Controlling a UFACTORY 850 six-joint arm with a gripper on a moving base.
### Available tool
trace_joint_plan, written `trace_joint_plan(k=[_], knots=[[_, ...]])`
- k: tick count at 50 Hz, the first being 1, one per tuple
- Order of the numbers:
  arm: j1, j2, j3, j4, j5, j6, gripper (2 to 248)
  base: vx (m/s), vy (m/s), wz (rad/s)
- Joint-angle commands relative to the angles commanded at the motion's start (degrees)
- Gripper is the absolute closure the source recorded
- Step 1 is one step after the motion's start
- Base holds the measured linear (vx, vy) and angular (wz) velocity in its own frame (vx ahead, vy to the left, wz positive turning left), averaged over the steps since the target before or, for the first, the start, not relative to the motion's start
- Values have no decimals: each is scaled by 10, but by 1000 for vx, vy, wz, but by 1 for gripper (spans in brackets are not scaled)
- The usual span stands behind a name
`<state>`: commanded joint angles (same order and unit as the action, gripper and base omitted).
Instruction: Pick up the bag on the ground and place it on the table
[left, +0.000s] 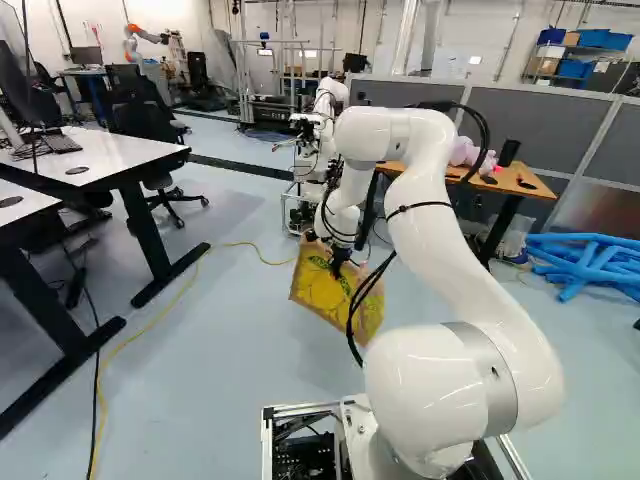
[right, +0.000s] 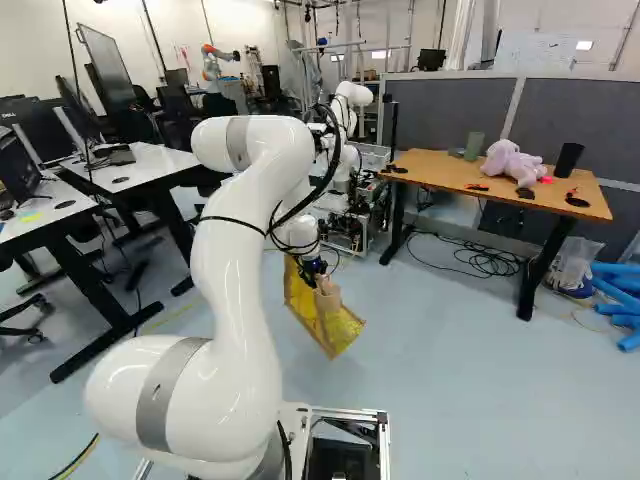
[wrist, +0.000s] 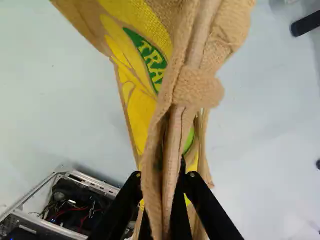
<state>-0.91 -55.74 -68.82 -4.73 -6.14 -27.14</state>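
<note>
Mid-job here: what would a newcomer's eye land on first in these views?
Probably the white arm, looming large in both base views, and the yellow bag hanging from its gripper. Next, the pink plush toy on the wooden table at the right of the right base view.

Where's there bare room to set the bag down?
Wooden table: bare patch toward the left end in the right base view, between the small black item and green cup. Crowded at its other end: plush toy, black cup. Floor: open between bag and the coiled cable under the table.
</note>
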Motion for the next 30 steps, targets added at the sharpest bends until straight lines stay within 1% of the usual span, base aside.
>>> trace_joint_plan(k=[9,30], knots=[[0,25,27,3,-8,0,228,0,0,0],[-1,86,88,3,-8,0,228,0,0,0]])
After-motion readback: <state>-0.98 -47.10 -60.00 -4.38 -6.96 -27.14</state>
